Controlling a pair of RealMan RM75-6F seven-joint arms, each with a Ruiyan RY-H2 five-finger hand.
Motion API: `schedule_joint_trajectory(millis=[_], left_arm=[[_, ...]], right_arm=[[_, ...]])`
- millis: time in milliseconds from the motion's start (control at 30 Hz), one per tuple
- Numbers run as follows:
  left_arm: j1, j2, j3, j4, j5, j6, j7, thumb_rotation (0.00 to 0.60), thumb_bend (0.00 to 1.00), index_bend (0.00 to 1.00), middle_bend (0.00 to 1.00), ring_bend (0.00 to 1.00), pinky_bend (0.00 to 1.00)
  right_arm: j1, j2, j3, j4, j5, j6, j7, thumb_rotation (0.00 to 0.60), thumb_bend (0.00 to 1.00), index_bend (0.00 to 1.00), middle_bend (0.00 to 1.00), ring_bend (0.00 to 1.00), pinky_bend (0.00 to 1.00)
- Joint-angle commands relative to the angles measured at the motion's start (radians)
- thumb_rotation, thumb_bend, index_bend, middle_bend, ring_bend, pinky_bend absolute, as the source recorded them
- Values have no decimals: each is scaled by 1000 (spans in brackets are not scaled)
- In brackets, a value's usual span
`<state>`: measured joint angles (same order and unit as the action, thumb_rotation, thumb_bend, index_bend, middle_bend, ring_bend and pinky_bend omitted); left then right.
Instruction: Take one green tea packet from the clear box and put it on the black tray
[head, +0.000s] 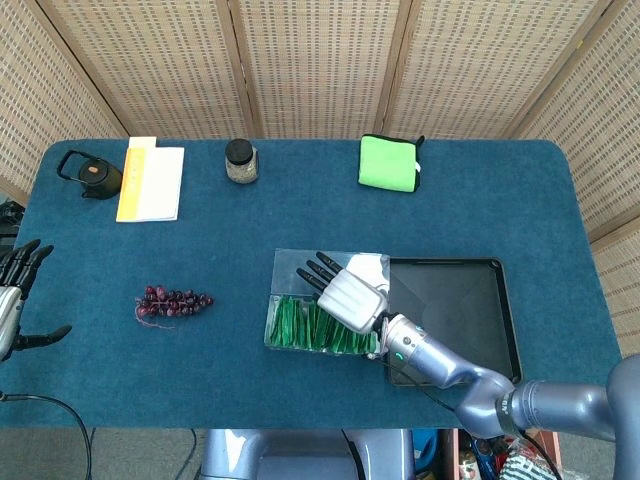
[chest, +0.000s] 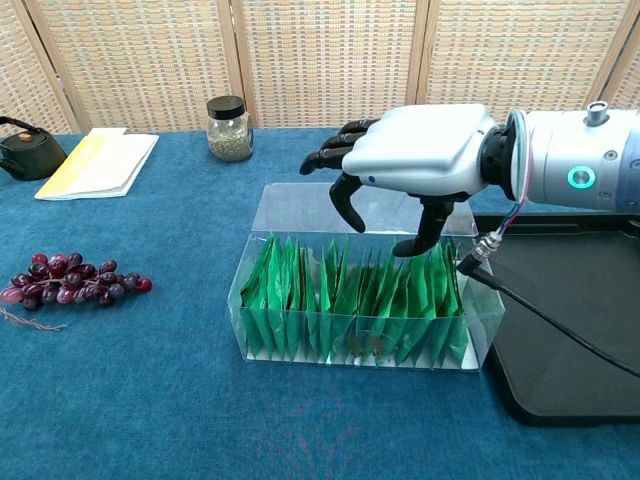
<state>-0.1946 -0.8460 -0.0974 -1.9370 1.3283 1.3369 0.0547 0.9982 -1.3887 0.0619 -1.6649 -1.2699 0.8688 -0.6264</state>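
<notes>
The right hand (chest: 415, 165) hovers just above the clear box (chest: 365, 295) with fingers apart and curled down, holding nothing, while the green tea packets (chest: 355, 300) stand packed on edge inside, beside the black tray (chest: 580, 330). They look light, thin and slick, probably crinkly and easily bent, so a pinch on one upstanding top corner seems the best hold, away from its close neighbours

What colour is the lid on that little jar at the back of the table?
Black; the jar shows best in the chest view.
</notes>
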Motion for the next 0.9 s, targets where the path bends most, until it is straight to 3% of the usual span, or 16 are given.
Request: schedule_joint_trajectory(millis=[33, 267, 900], left_arm=[[0, 0, -1, 0, -2, 0, 0, 600, 64, 0, 0, 0, 0], [0, 1, 0, 2, 0, -1, -4, 600, 64, 0, 0, 0, 0], [-1, 3, 1, 1, 0, -1, -7, 600, 64, 0, 0, 0, 0]], right_arm=[[-1, -5, -1, 7, 3, -4, -10, 600, 419, 500, 128, 0, 44], [-6, -7, -3, 12, -2, -6, -21, 600, 420, 546, 128, 0, 54], [-6, -19, -8, 17, 28, -31, -64, 600, 484, 553, 128, 0, 54]])
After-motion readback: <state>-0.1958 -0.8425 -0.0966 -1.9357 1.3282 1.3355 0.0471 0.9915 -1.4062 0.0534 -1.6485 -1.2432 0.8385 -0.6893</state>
